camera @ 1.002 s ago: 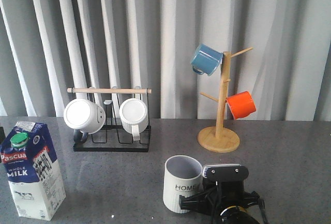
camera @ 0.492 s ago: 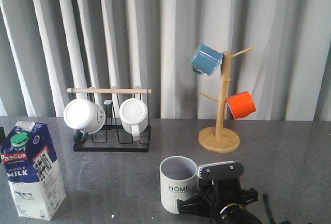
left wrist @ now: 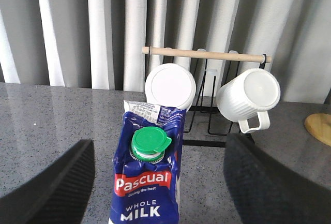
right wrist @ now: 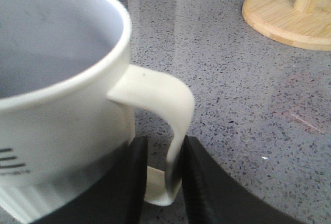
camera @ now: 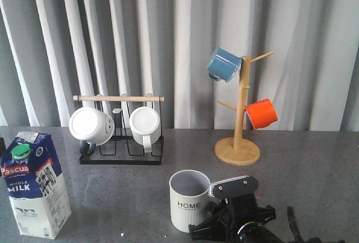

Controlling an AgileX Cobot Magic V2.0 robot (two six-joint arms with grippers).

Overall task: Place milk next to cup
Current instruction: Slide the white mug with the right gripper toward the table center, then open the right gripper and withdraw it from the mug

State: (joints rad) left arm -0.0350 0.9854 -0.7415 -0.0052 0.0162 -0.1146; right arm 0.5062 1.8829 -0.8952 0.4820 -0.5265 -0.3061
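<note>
The right gripper (right wrist: pixel 160 175) sits low at the front edge of the tabletop (camera: pixel 303 170), its black fingers (right wrist: pixel 132 182) opening around the lower part of the cup's handle. The cup (camera: pixel 190 200) stands upright near the front edge, a little right of the middle, its "HOME" lettering facing the front camera and its grey inside empty. The left gripper (left wrist: pixel 160 182) hangs in front of the milk (camera: pixel 35 184), its jaws spread wide to either side of the carton without touching it. The milk stands upright at the front left corner, well apart from the cup, green cap on top and the "Pascual" label facing forward. Toward the back edge on the left, a black wire rack (camera: pixel 120 142) with a wooden bar holds two white mugs (camera: pixel 91 125) on their sides. To the right, a wooden mug tree (camera: pixel 239 131) carries a blue mug (camera: pixel 223 64) high up and an orange mug (camera: pixel 262 114) lower down. The tabletop is speckled grey stone, slightly glossy. Pale pleated curtains (camera: pixel 168 35) fill the whole background.
</note>
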